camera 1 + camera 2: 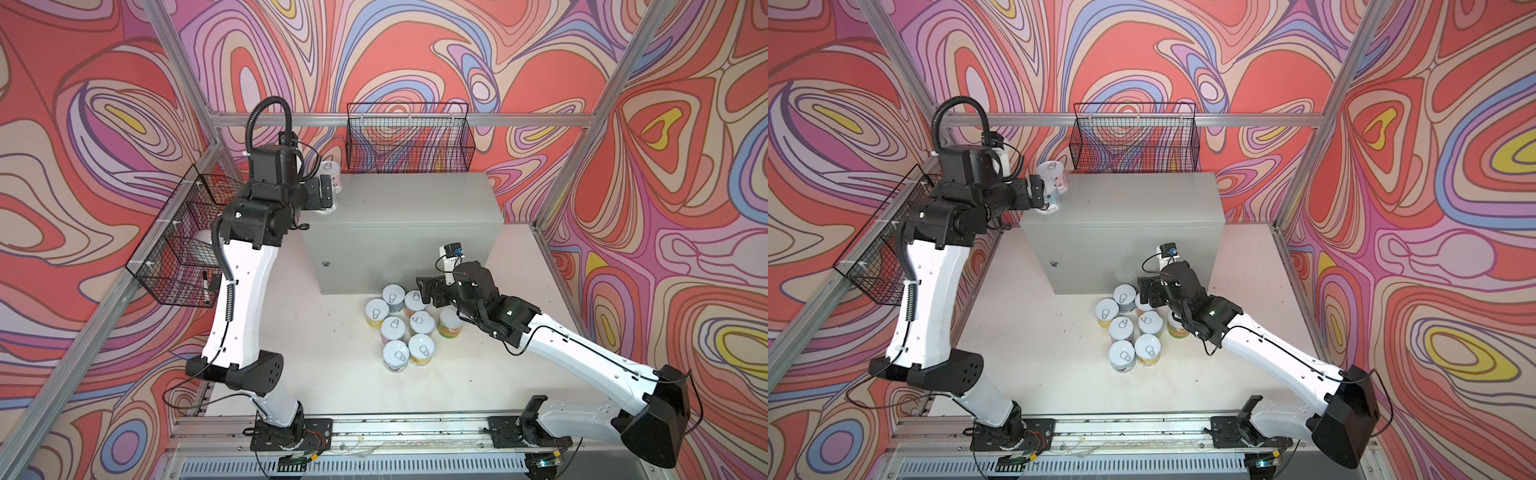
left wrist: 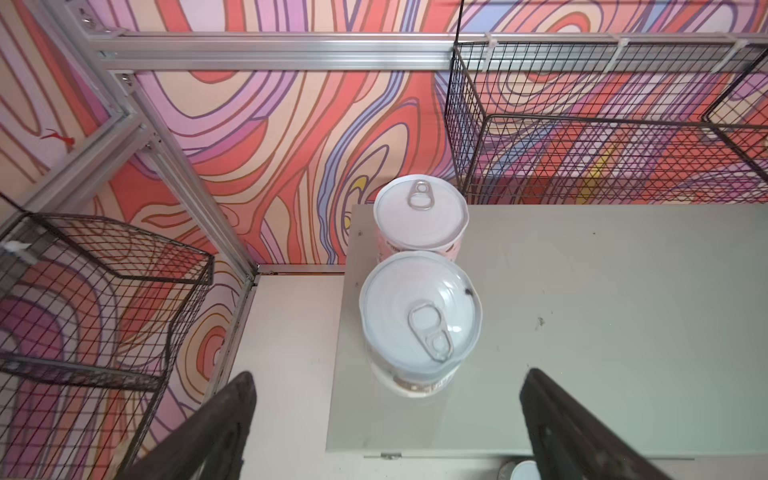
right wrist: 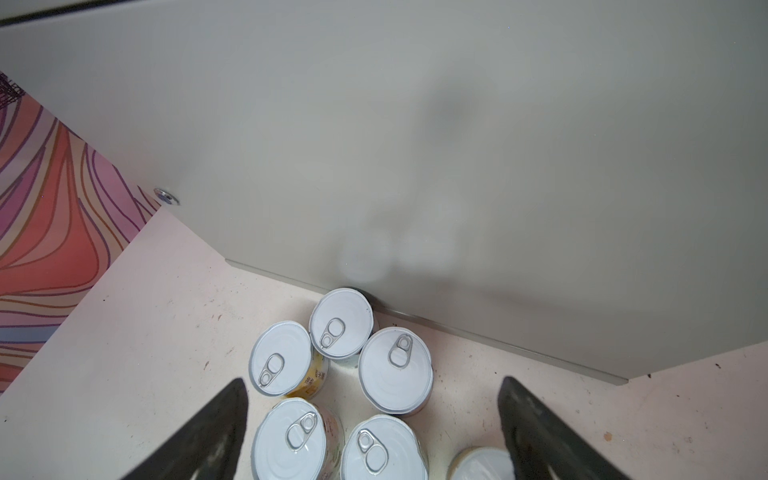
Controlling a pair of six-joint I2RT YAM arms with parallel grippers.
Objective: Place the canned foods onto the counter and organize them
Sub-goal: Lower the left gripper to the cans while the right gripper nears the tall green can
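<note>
Two canned foods stand on the grey counter (image 1: 407, 199) (image 2: 582, 311) at its back left corner: a pink-labelled can (image 1: 332, 169) (image 2: 419, 216) and a white one (image 2: 419, 316) touching it in front. My left gripper (image 1: 326, 194) (image 2: 390, 374) is open just in front of the white can, fingers wide and clear of it. Several more cans (image 1: 399, 328) (image 1: 1129, 328) (image 3: 395, 370) cluster upright on the white table before the counter's front. My right gripper (image 1: 428, 291) (image 3: 373, 379) hangs open above that cluster, holding nothing. A green-orange can (image 1: 449, 324) sits partly under the right arm.
A black wire basket (image 1: 409, 137) hangs on the back wall right above the counter's rear edge. Another wire basket (image 1: 183, 241) (image 2: 95, 299) with a marker (image 1: 205, 286) hangs on the left wall, close to the left arm. Aluminium posts frame the corners.
</note>
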